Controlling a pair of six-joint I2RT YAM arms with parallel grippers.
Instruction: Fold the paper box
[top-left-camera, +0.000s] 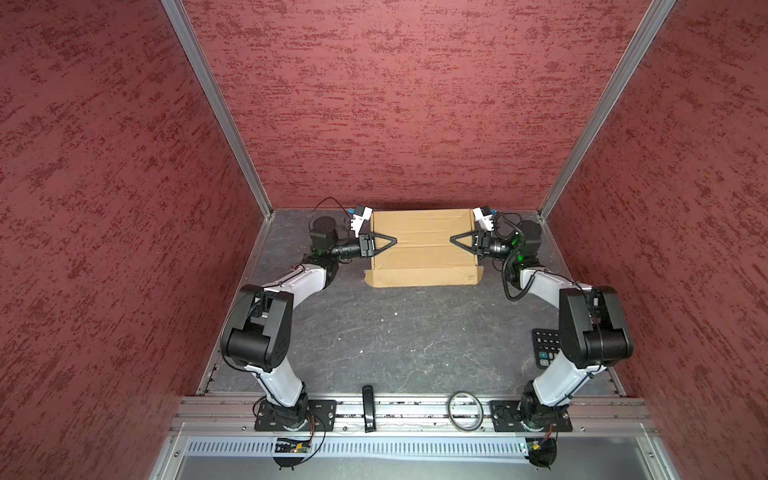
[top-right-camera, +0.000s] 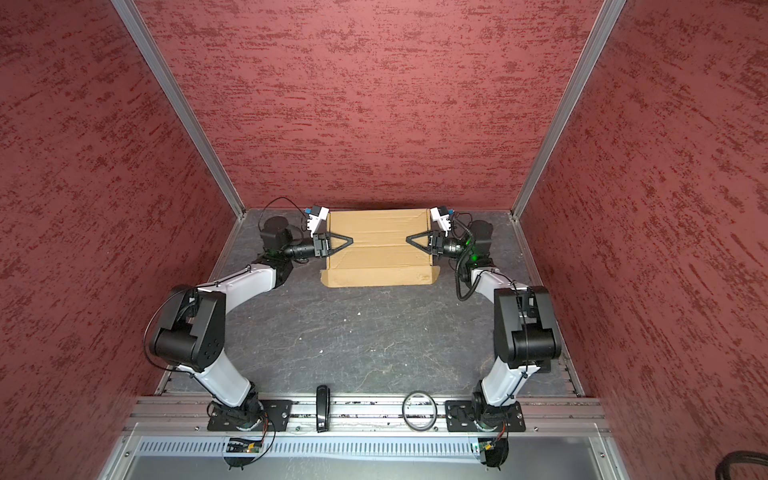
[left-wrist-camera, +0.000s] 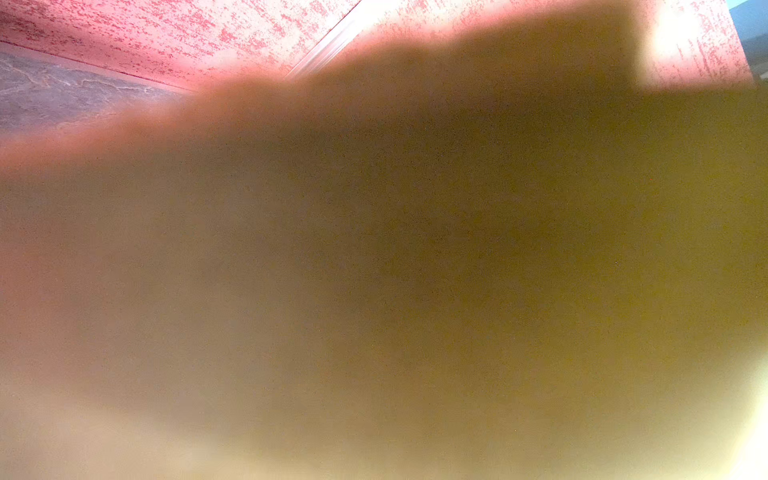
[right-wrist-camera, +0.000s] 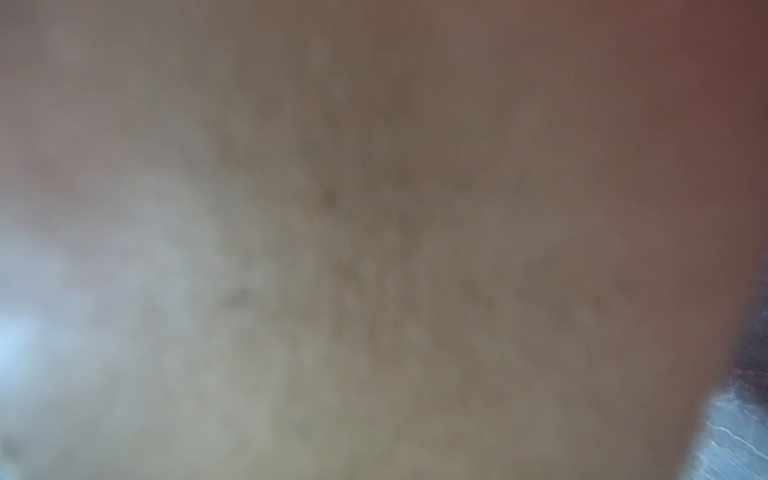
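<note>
Here the box (top-left-camera: 424, 253) lies at 12 o'clock on the worktop (top-left-camera: 395, 332); left gripper (top-left-camera: 394, 240) and right gripper (top-left-camera: 452, 240) overlap its ends, perhaps clamping; I cannot tell.

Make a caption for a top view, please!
From opposite sides, the left gripper and right gripper reach over the paper box.

Both top views were sharp and evenly lit from overhead, with only a thin shadow along the far edge of the paper box (top-left-camera: 422, 232). Both wrist views were out of focus, filled with brown blur. Glare bleached patches at their edges.
</note>
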